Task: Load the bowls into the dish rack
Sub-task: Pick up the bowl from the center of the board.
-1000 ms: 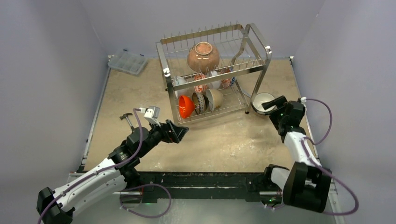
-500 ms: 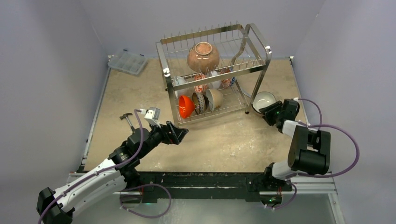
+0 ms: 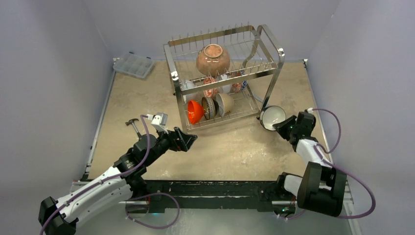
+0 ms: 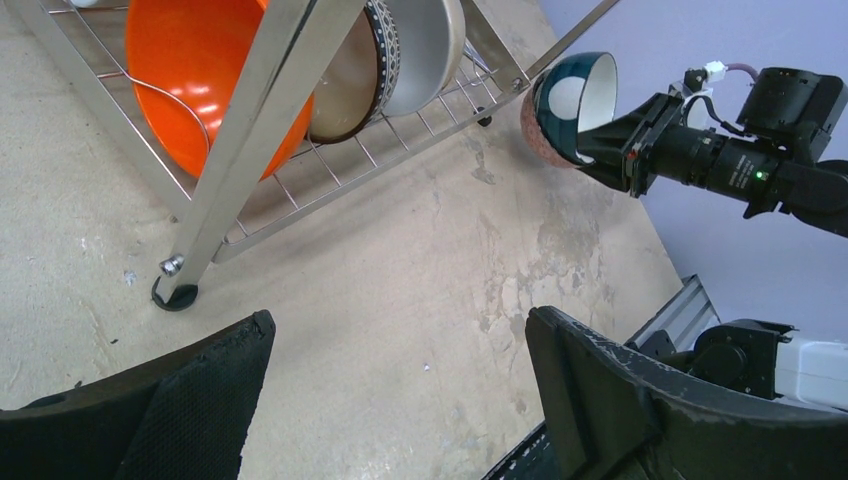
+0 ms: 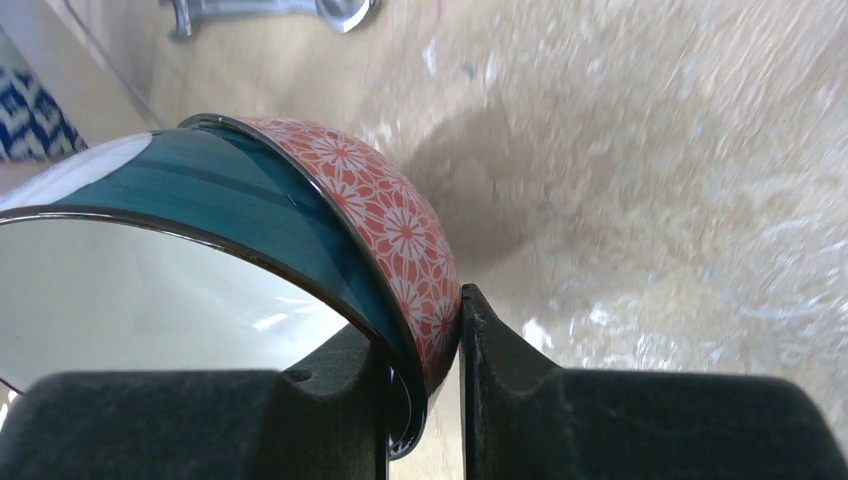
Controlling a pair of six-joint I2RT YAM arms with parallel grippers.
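Polished, mirror-bright steel tube and wire on the dish rack (image 4: 268,110), glossy glaze on the orange bowl (image 4: 200,60) inside it. Smooth glazed ceramic on the nested teal and floral bowls (image 5: 400,230), shiny white within, against matt, grainy black pads (image 5: 620,420) of the right claw (image 5: 455,340). Matt, rough, mottled beige on the table (image 4: 400,300); clear plastic for the compartment box (image 3: 133,64).

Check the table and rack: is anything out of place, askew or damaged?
Nothing looks broken or spilled. Two nested bowls are outside the dish rack, held tilted, their rims pinched in the jaws of the right gripper. A small hammer-like tool lies on the table, left side, unrelated to dishes.
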